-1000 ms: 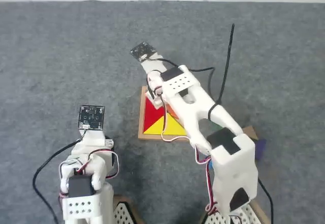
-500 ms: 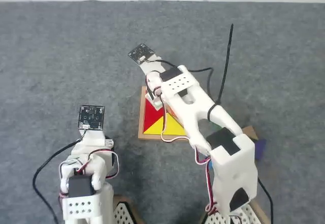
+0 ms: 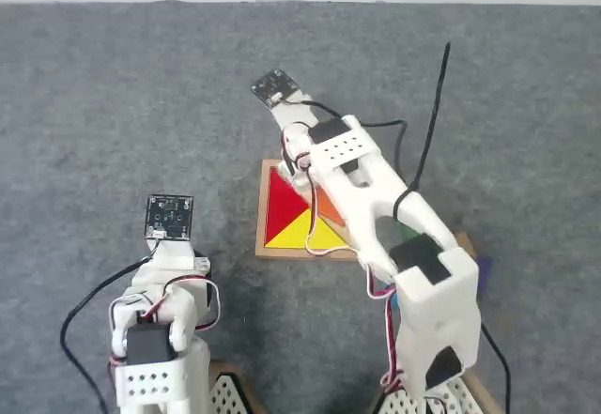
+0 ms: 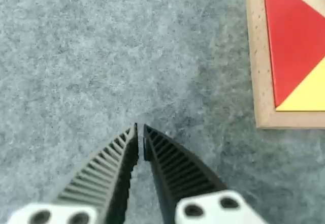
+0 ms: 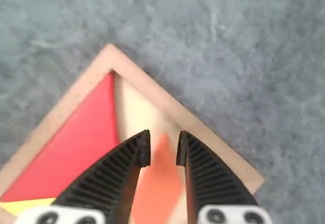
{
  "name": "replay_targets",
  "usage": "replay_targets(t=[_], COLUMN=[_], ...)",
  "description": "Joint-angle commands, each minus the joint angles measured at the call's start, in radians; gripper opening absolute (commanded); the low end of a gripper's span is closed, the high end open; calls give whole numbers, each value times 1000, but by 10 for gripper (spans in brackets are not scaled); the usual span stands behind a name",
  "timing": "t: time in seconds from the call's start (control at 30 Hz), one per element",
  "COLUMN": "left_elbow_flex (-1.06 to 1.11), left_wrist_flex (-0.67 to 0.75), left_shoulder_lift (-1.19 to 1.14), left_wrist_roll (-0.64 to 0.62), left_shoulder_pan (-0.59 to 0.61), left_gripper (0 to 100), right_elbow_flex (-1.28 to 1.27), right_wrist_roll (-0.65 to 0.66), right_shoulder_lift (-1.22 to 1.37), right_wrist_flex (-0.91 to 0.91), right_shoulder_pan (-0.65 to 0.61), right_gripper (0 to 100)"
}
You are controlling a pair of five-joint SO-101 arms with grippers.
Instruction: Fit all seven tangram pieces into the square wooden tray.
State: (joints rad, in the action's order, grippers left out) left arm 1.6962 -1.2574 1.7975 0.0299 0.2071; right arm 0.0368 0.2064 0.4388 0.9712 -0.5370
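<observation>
The square wooden tray lies at mid-table. A red triangle and a yellow triangle fill its near-left part. An orange piece lies flat in the tray beside the red triangle. My right gripper hovers over the orange piece's tip near the tray's far corner, its fingers a narrow gap apart and holding nothing. The right arm hides much of the tray from above. My left gripper is shut and empty over bare carpet, left of the tray's rim.
A green piece and a purple piece peek out beside the right arm, right of the tray. Grey carpet covers the table all around. Both arm bases stand at the near edge.
The right arm has swung a little to the right and back, uncovering more of the red triangle. The left arm has not moved.
</observation>
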Motion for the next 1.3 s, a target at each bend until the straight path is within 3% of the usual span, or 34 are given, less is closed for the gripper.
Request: replay_targets(t=[0.0, 0.27, 0.43, 0.77, 1.1, 1.27], left_elbow_flex=[-13, -13, -13, -13, -13, -13], left_wrist_flex=[-3, -3, -3, -3, -3, -3], left_shoulder_lift=[18, 18, 18, 18, 18, 18], left_wrist_roll=[-17, -17, -17, -17, -17, -17], left_shoulder_pan=[5, 5, 5, 5, 5, 5], left_gripper=[18, 18, 18, 18, 18, 18], right_elbow_flex=[17, 2, -75, -272, -397, -442], right_wrist_roll=[15, 21, 49, 61, 61, 63], right_shoulder_lift=[-4, 31, 13, -160, -268, -297], right_wrist_flex=[-22, 33, 53, 45, -4, -35], right_shoulder_pan=[30, 13, 7, 18, 185, 202], right_gripper=[106, 99, 6, 9, 9, 13])
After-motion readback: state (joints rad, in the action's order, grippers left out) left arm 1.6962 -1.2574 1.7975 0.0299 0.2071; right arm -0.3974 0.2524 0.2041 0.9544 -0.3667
